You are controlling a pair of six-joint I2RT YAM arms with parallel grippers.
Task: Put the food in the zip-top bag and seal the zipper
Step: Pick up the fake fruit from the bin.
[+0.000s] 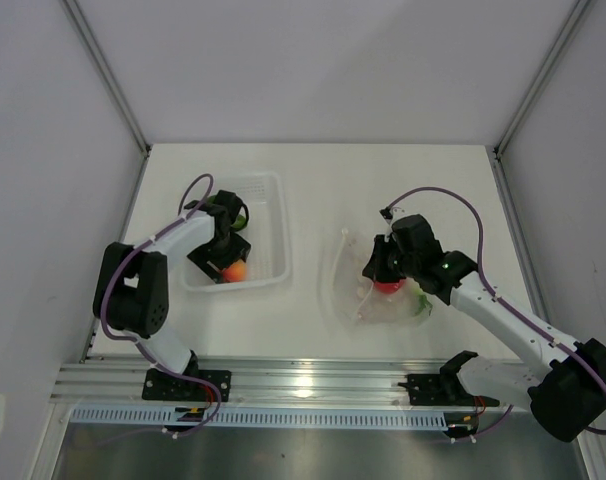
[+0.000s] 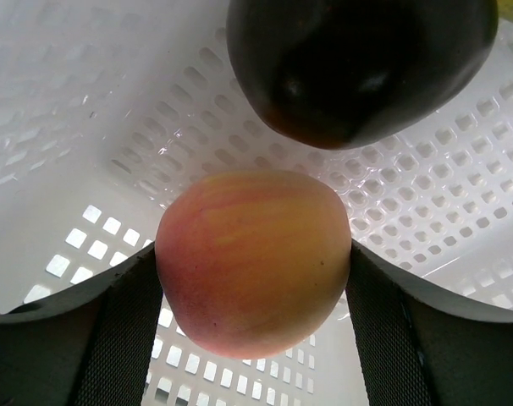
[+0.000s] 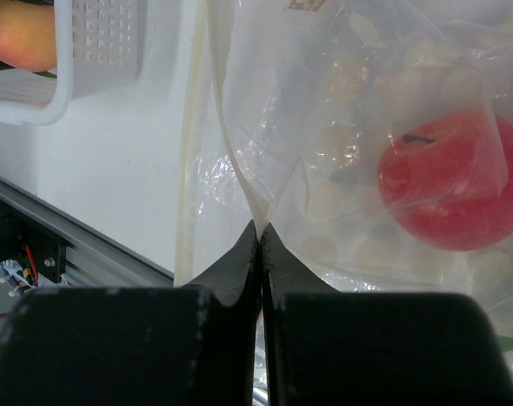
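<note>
In the white perforated tray [image 1: 273,195] my left gripper [image 1: 228,262] straddles the orange peach [image 1: 234,269]. The left wrist view shows both pads touching the sides of the peach [image 2: 252,262], with the dark brown food [image 2: 358,68] just beyond it. A green piece [image 1: 240,215] lies at the tray's far side. On the right, the zip-top bag [image 1: 358,300] holds a red food [image 1: 387,285], pale pieces and green leaves [image 1: 421,303]. My right gripper [image 1: 378,262] is shut on a fold of the bag's film [image 3: 248,194]. The zipper [image 3: 191,152] runs as a pale strip to the left of the pinch.
The tray's wall [image 3: 96,42] shows at the upper left of the right wrist view. An aluminium rail [image 1: 303,385] crosses the near table edge between the arm bases. White walls close in the left, right and far sides.
</note>
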